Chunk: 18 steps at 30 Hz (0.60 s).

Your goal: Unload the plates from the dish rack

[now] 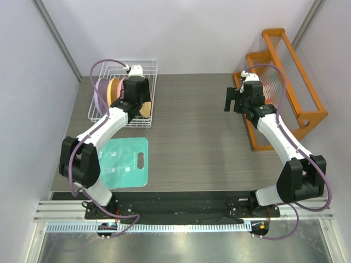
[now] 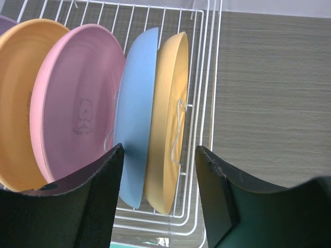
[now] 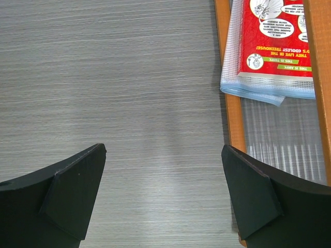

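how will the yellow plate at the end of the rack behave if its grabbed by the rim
Probably stiff: the yellow plate stands on edge in the dish rack without sagging. Its matte surface likely gives the open left hand decent grip. Round and thin, it could roll or tip if set down on edge.

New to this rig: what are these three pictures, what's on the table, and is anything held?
Two robot arms are bolted at the table's near edge. One picture looks down from above; the other two come from wrist cameras. The left gripper is open at the dish rack, light blue plate and yellow-orange plate between its fingers, pink plate beside them. The right gripper is open over the table beside an orange shelf holding a red booklet. A teal mat lies on the table. Nothing is held.
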{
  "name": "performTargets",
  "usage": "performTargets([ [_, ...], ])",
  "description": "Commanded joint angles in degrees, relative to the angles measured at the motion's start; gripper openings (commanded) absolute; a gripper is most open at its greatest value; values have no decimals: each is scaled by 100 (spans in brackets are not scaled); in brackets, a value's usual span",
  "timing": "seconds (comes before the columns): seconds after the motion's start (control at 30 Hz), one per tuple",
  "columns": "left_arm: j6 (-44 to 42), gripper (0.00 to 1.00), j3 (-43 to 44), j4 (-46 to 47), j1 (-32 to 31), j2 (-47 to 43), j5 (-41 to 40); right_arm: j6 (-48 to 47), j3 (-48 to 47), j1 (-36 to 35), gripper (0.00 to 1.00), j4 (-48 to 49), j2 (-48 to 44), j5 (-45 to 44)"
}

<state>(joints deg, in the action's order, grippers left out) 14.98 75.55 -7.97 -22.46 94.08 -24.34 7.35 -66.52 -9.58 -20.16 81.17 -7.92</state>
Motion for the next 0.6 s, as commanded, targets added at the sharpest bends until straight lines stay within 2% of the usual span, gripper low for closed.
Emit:
performTargets([
  [0.0, -57, 60, 355, 357, -74, 224, -316, -129, -274, -8, 100, 39, 13, -200],
  [0.1, -39, 62, 303, 375, -127, 216, -474, -138, -274, -8, 100, 21, 22, -218],
  [0.17, -74, 71, 276, 384, -188, 111, -642, -147, -274, -8, 100, 21, 31, -210],
  [0.2, -92, 72, 241, 392, -215, 58, -773, -138, -282, 0, 100, 21, 57, -218],
  [0.4, -267, 73, 171, 419, -391, -434, -775, -120, -309, 0, 100, -14, 180, -139],
  [0.57, -242, 66, 276, 304, -461, -505, -555, -112, -344, 0, 100, -75, 277, -139],
])
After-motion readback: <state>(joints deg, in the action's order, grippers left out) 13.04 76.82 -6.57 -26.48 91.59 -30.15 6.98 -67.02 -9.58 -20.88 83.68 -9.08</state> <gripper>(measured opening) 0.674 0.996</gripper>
